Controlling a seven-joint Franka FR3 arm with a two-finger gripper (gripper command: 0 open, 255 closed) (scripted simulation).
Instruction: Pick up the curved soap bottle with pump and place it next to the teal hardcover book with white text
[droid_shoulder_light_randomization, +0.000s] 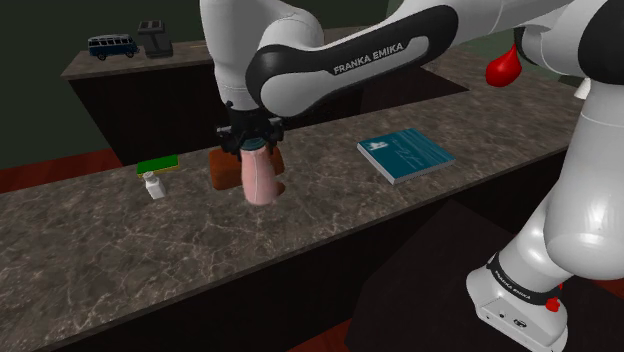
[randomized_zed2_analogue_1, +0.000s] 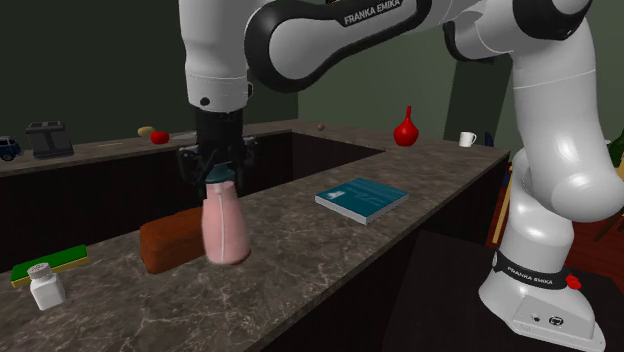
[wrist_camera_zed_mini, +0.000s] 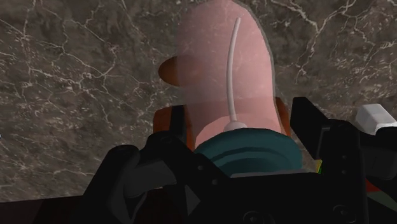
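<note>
The pink see-through soap bottle (droid_shoulder_light_randomization: 260, 180) (randomized_zed2_analogue_1: 224, 230) (wrist_camera_zed_mini: 226, 70) hangs almost upright directly under the hand (droid_shoulder_light_randomization: 252, 146) (randomized_zed2_analogue_1: 218, 173) (wrist_camera_zed_mini: 240, 137). The black fingers are clamped on either side of its teal pump collar, and a thin white tube runs down inside the body. From where I stand its base is right at the counter (droid_shoulder_light_randomization: 120, 260) (randomized_zed2_analogue_1: 330, 270), roughly midway between the two long edges, but I cannot tell whether it touches the stone or sits a shade above it. Just behind it, on the side of the far edge, lies a brown loaf-shaped block (droid_shoulder_light_randomization: 222, 170) (randomized_zed2_analogue_1: 168, 242). Farther along that edge are a flat green and yellow pad (droid_shoulder_light_randomization: 158, 164) (randomized_zed2_analogue_1: 48, 263) and a small white capped jar (droid_shoulder_light_randomization: 152, 186) (randomized_zed2_analogue_1: 45, 287). The teal book (droid_shoulder_light_randomization: 405, 156) (randomized_zed2_analogue_1: 362, 198) lies flat, well apart from the bottle, towards the counter's corner nearer the stand. Its cover carries white lettering too small to read. The one thing that can be read is "FRANKA EMIKA" in white on the dark band of the arm (droid_shoulder_light_randomization: 365, 60) (randomized_zed2_analogue_1: 380, 12). A red vase (droid_shoulder_light_randomization: 503, 66) (randomized_zed2_analogue_1: 405, 130) stands on the branch of counter beyond the book.
</note>
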